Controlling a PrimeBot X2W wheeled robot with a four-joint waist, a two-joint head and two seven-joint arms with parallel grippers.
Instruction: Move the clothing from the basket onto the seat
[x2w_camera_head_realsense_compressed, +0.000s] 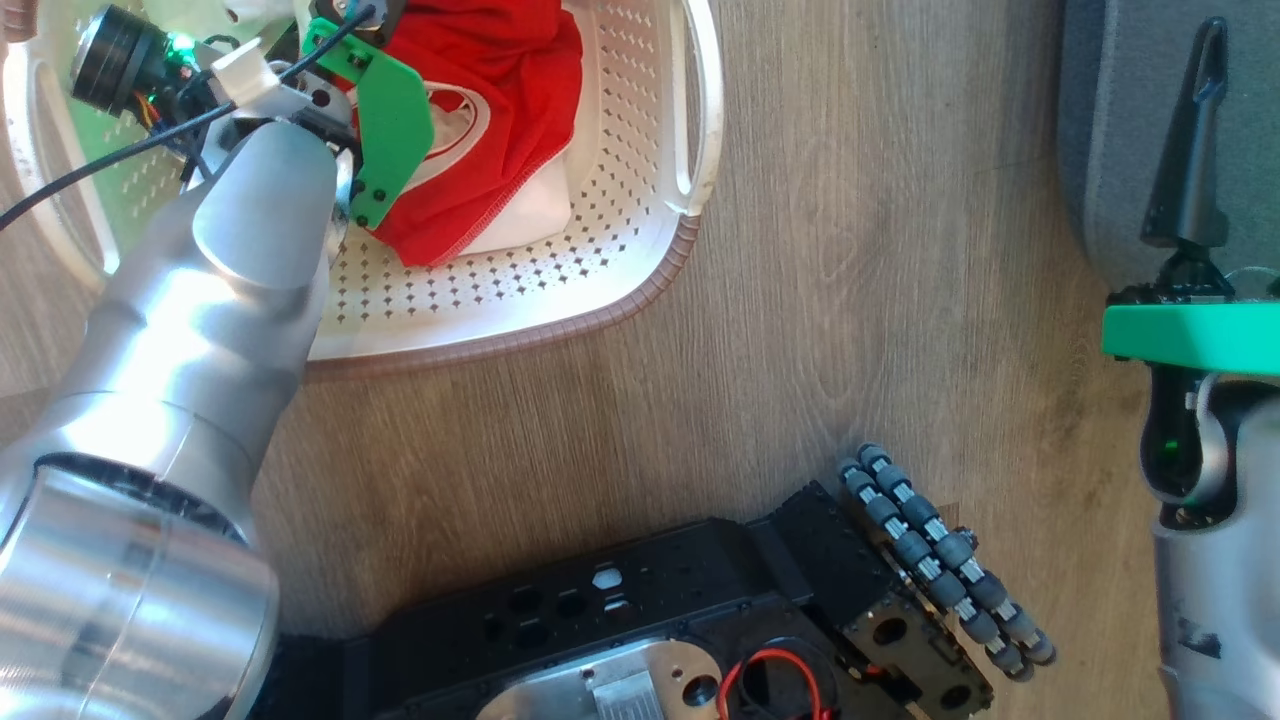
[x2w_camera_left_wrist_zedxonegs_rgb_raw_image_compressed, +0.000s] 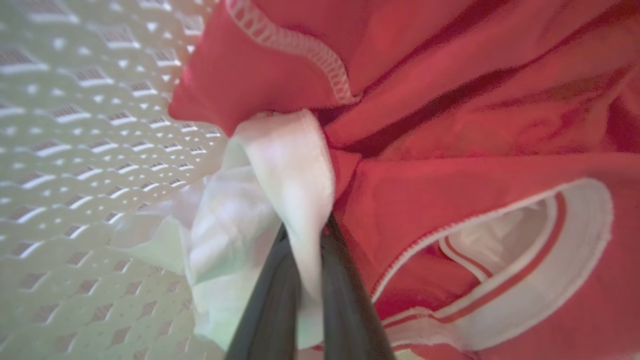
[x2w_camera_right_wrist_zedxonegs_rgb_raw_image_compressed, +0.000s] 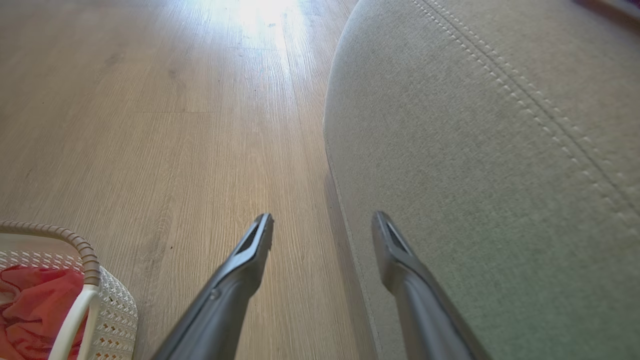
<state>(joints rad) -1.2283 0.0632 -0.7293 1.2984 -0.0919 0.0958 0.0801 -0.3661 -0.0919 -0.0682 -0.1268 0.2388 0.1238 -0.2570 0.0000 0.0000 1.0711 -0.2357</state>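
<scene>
Pale wood-grain floor (x2w_camera_head_realsense_compressed: 800, 300) runs between the basket (x2w_camera_head_realsense_compressed: 650, 120) on the robot's left and the seat (x2w_camera_head_realsense_compressed: 1100, 150) on its right, the two well apart. The basket is cream-white plastic, pierced all over with small diamond holes, with a brown woven-look rim and a white loop handle on the side nearer the seat. The clothing (x2w_camera_head_realsense_compressed: 500, 90) lies inside it as a crumpled heap of soft bright red fabric. One edge carries a white zigzag-stitched hem, and one garment shows a white neckband with a thin red stripe. A white cloth (x2w_camera_left_wrist_zedxonegs_rgb_raw_image_compressed: 280, 165) sits beside and partly under the red pile, over the basket's perforated bottom. The left claw (x2w_camera_left_wrist_zedxonegs_rgb_raw_image_compressed: 310, 227) is down in the basket, clenched on a raised fold of that white cloth. The fold stands between its two dark fingers (x2w_camera_left_wrist_zedxonegs_rgb_raw_image_compressed: 270, 300), and red fabric touches the cloth on one side. The right claw (x2w_camera_right_wrist_zedxonegs_rgb_raw_image_compressed: 322, 225) hangs released at the seat's rounded edge, jaws wide apart, one finger over the floor and the other over the upholstery. The seat is grey-blue woven fabric with a double stitched seam curving across it
</scene>
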